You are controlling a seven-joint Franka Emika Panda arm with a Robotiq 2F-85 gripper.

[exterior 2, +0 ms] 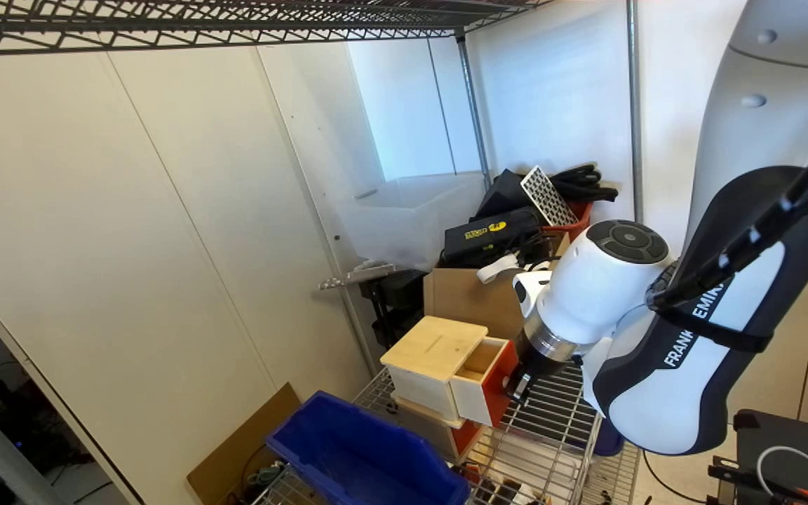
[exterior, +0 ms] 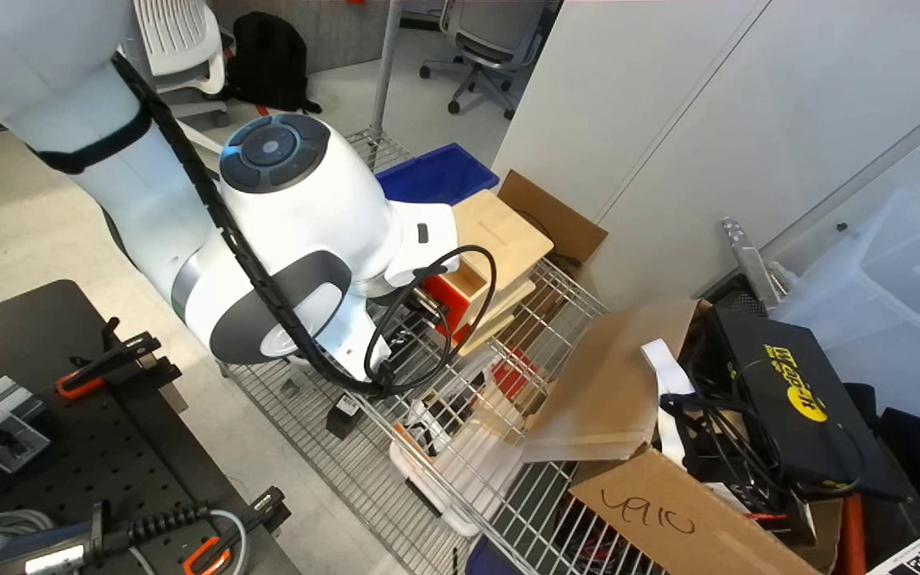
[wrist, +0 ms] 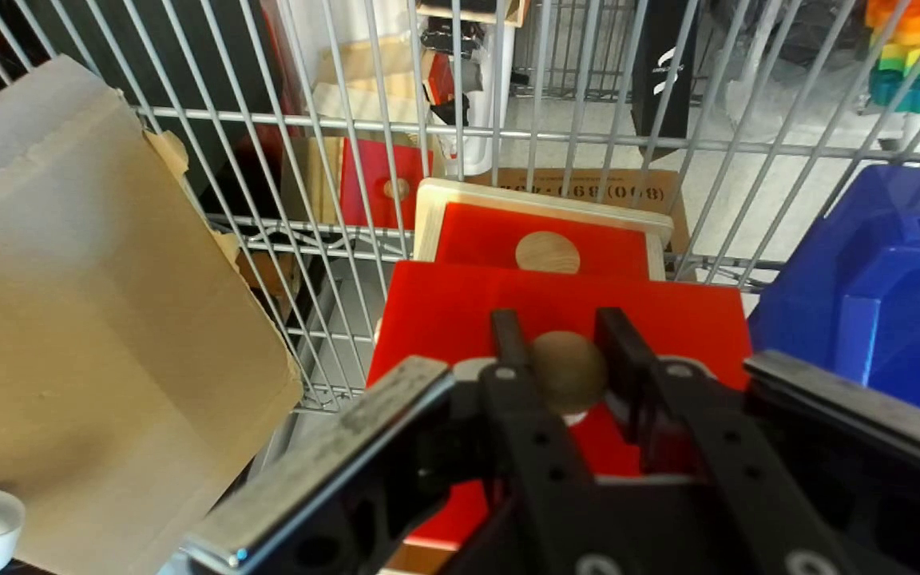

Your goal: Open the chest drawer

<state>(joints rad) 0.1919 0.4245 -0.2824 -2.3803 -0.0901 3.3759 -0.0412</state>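
Gripper (wrist: 561, 345) pinches the near round knob (wrist: 570, 375), probably to pull the part-open red drawer (exterior 2: 494, 386) from its chest (exterior 2: 423, 384).

We see the chest (exterior 2: 439, 340) as pale, smooth wood with a matt finish, its drawer front (wrist: 444, 311) smooth red with an even, painted look. The lower knob (wrist: 548, 252) shows bare wood grain; the upper knob (wrist: 569, 371) is too blurred for us to read. On the claw (wrist: 558, 319) we make out dull black parts beside mottled bare metal bars. The blue bin (wrist: 811, 295) is glossy plastic, the tub (exterior: 899, 271) translucent plastic, the wire shelf (wrist: 308, 121) grey metal. We find the cardboard flap (wrist: 109, 319) matt and rough at its torn edge, the arm's shell (exterior 2: 597, 280) smooth and white, the backpack (exterior: 268, 60) black cloth.
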